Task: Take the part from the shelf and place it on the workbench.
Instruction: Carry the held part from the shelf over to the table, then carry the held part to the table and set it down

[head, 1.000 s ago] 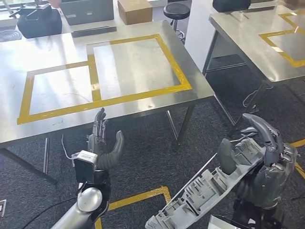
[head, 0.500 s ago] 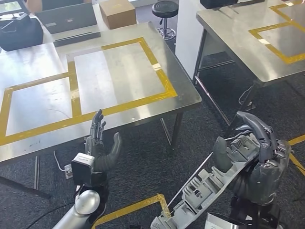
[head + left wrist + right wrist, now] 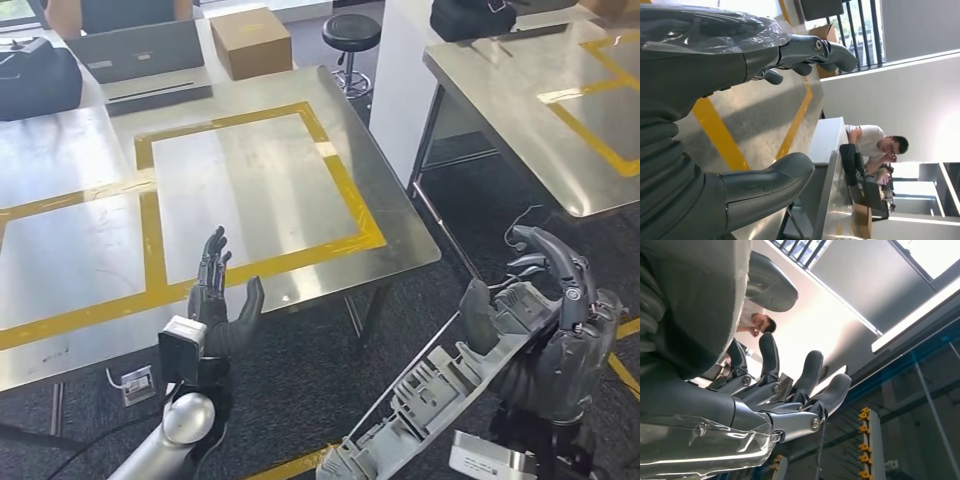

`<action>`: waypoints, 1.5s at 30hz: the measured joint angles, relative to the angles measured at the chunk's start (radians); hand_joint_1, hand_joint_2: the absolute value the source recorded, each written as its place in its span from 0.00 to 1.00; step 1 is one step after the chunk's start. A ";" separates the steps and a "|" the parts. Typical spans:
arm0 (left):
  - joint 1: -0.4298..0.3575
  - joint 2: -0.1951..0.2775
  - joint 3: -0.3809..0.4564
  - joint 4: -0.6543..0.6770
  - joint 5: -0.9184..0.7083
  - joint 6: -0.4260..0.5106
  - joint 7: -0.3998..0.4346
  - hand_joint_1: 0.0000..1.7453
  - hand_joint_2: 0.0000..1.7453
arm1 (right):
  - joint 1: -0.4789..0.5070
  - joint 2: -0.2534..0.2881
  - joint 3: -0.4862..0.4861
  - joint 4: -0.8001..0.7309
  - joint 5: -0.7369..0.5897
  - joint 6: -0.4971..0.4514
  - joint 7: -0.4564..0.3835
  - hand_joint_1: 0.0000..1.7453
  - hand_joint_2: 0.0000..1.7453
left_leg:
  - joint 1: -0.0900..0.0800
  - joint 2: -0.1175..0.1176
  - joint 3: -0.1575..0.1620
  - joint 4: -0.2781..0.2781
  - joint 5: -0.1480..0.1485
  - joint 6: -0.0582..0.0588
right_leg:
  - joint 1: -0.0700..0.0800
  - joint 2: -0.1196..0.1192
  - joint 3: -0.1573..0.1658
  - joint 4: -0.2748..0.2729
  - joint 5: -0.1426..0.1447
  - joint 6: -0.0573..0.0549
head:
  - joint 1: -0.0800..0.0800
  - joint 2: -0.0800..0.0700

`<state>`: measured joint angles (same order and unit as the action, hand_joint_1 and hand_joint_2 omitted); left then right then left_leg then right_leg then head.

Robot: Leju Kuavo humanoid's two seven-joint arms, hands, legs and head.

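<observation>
Gripping grey part [image 3: 441,395], right hand [image 3: 562,330], part's near end cropped

Left arm [image 3: 162,445] raised from below, forearm pointing forward; left hand [image 3: 219,305] upright with palm turned inward, fingers [image 3: 213,262] extended and apart, thumb [image 3: 249,305] spread wide, nothing in its grasp. Right hand [image 3: 562,330] low at the right, palm turned inward; fingers [image 3: 555,262] curled over and thumb [image 3: 477,315] pressed against the long grey part [image 3: 423,400] it holds.
</observation>
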<state>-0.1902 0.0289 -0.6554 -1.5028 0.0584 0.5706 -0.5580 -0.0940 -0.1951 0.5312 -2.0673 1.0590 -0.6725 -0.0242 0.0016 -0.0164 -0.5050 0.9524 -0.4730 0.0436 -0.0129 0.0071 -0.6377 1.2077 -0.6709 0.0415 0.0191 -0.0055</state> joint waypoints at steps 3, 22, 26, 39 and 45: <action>-0.007 -0.003 -0.002 0.007 0.005 0.016 -0.019 0.00 1.00 | -0.030 -0.012 0.004 0.014 -0.044 0.000 0.003 1.00 1.00 | 0.004 -0.001 0.055 -0.002 -0.048 -0.012 | -0.003 -0.002 -0.016 -0.169 0.204 0.003 | 0.013 0.000; -0.038 -0.001 -0.011 0.008 -0.004 0.055 -0.044 0.00 1.00 | -0.154 -0.051 0.087 0.138 -0.128 0.000 0.027 1.00 1.00 | -0.002 0.008 -0.149 -0.004 0.129 -0.030 | 0.002 0.007 0.150 -0.271 0.188 -0.016 | -0.035 0.000; -0.039 -0.004 -0.013 0.008 -0.006 0.055 -0.046 0.00 1.00 | -0.160 -0.055 0.095 0.146 -0.124 0.000 0.026 1.00 1.00 | 0.003 0.006 -0.128 -0.011 0.118 -0.009 | -0.004 0.000 0.087 -0.124 0.106 0.002 | -0.017 0.000; -0.045 -0.008 -0.018 0.011 -0.004 0.033 -0.060 0.00 1.00 | -0.138 -0.056 0.106 0.155 -0.088 0.000 0.010 1.00 1.00 | 0.002 -0.070 -0.119 0.011 0.087 -0.048 | -0.007 0.043 0.113 -0.274 0.235 -0.030 | 0.004 0.000; -0.052 -0.008 -0.019 0.019 -0.004 0.032 -0.068 0.00 1.00 | -0.125 -0.056 0.108 0.155 -0.084 0.000 0.000 1.00 1.00 | 0.006 0.007 -0.258 0.287 -0.022 -0.063 | -0.003 -0.030 0.119 -0.279 0.232 -0.043 | -0.026 0.000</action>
<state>-0.2420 0.0213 -0.6745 -1.4834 0.0543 0.6030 -0.6258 -0.2187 -0.2510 0.6388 -1.9121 0.9749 -0.6723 -0.0238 0.0073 -0.0089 -0.7634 1.2396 -0.4953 -0.0195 -0.0157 -0.0233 -0.5191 0.9290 -0.4385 -0.0017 -0.0066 -0.0054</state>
